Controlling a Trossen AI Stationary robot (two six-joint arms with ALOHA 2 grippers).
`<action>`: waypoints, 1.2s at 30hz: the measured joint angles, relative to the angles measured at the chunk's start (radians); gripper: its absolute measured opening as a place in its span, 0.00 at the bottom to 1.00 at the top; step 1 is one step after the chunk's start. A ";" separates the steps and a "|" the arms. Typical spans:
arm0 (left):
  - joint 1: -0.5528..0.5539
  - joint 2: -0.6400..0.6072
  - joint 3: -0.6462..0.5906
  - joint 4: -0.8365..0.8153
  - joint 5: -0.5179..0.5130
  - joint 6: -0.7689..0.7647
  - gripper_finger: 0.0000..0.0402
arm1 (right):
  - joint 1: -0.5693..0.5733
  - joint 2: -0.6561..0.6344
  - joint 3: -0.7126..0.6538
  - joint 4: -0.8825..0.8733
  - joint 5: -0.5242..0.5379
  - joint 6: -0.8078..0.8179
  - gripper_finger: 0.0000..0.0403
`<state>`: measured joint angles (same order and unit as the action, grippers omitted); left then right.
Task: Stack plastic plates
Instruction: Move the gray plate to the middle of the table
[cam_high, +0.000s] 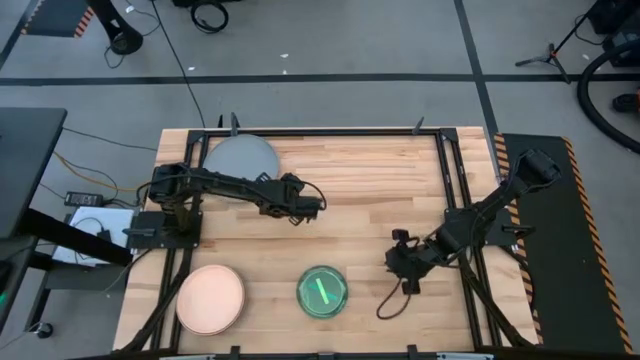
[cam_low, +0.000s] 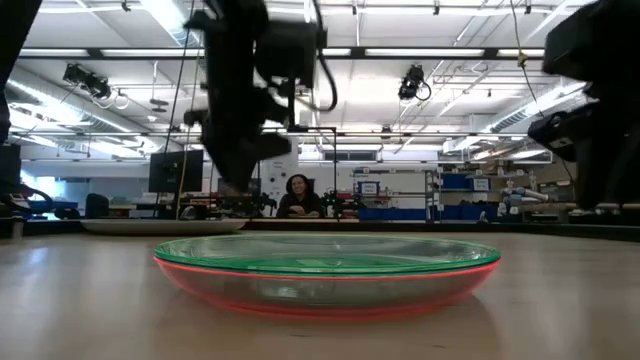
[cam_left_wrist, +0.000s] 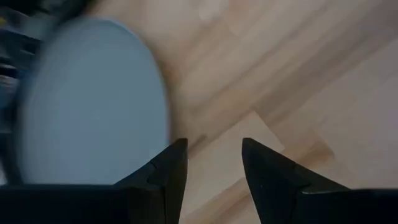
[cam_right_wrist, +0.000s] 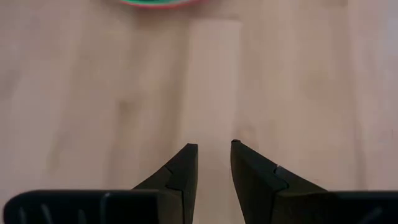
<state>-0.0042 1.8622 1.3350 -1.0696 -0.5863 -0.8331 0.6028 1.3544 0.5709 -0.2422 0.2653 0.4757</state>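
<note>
Hovering over the counter (cam_high: 360, 170) with jaws parted and empty, the left gripper (cam_high: 318, 204) sits just right of the grey plate (cam_high: 240, 158) at upper left, nearer than the part-open, empty right gripper (cam_high: 392, 262).

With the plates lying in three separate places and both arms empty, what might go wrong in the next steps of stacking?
1. The round translucent teal plastic plate nests on a red one; gripping one rim may lift only the top plate or drag both.
2. The large flat grey plastic plate lies at the table's far edge; a push could slide it off.
3. The left gripper and right gripper, jaws open and empty, could cross paths heading for the round peach plastic plate.
</note>
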 joint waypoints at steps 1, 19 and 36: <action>0.013 0.000 -0.034 0.050 0.023 0.010 0.40 | 0.017 0.000 0.000 0.016 0.000 0.004 0.26; 0.275 -0.001 -0.215 0.301 0.133 0.028 0.58 | 0.072 -0.037 0.148 -0.078 -0.059 -0.126 0.26; 0.436 0.003 -0.231 0.318 0.291 0.172 0.53 | 0.052 -0.156 0.148 -0.246 -0.054 0.022 0.26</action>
<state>0.4315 1.8648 1.1042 -0.7518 -0.2948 -0.6616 0.6543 1.1989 0.7185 -0.4885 0.2116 0.4973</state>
